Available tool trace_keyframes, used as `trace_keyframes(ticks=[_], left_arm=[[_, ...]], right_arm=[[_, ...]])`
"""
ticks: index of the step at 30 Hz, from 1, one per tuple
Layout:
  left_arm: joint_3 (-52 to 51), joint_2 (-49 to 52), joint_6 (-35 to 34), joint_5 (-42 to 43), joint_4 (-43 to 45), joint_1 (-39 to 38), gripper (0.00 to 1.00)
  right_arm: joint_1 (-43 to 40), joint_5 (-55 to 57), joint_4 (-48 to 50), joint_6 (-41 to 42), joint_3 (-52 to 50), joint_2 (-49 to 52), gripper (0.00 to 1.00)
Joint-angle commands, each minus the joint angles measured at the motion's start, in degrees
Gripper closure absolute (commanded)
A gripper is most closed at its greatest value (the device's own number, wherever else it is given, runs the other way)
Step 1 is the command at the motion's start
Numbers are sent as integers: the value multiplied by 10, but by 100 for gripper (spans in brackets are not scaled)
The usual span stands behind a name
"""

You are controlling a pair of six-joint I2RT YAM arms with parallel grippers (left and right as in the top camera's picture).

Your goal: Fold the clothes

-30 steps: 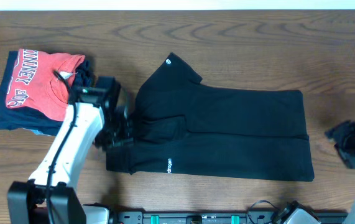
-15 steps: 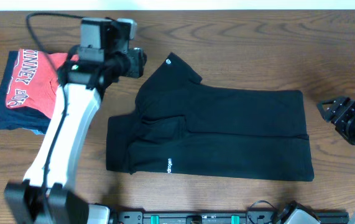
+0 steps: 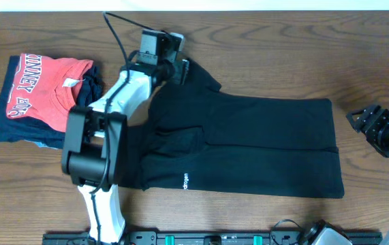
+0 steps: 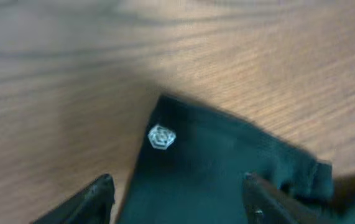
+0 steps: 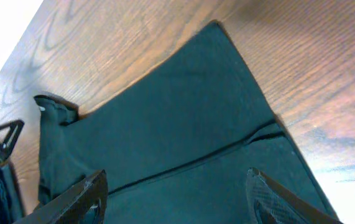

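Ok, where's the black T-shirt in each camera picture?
Overhead: the black T-shirt lies flat across the middle of the picture.
Left wrist: only one corner of it shows, in the lower middle.
Right wrist: it spreads over most of the picture.
Shared landmark: the pointed sleeve.

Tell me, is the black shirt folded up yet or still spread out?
Partly folded. The black T-shirt lies flat as a long rectangle, an edge running along its middle, one sleeve poking out.
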Motion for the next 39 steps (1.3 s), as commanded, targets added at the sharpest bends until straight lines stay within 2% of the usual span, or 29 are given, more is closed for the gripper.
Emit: trace_keyframes(ticks=[1,7,12,14,15,17,18,19,27,30,39], left_arm=[[3,37,5,5,43,-12,30],[3,95,5,5,114,-19,30],[3,112,5,5,137,-19,30],[3,112,4,5,137,-19,43],[3,112,4,5,137,-19,53],[3,111,3,5,133,-19,81],[3,108,-3,5,127,-19,91],[3,104,-9,6,121,-19,94],[3,11,-19,5,57,-16,94],[3,-43,-19,4,8,-15,94],[3,-136,-11,-10,-110,-15,94]], right_arm=[[4,28,0,-10,2,1,31],[4,35,0,-10,2,1,30],[4,35,0,-10,2,1,29],[4,35,0,-10,2,1,29],[4,35,1,-11,2,1,29],[4,37,6,-10,2,1,28],[4,39,9,-10,2,1,28],[4,41,13,-10,2,1,28],[4,43,63,-11,2,17,26],[4,43,94,-43,2,43,24],[39,40,241,-63,2,196,34]])
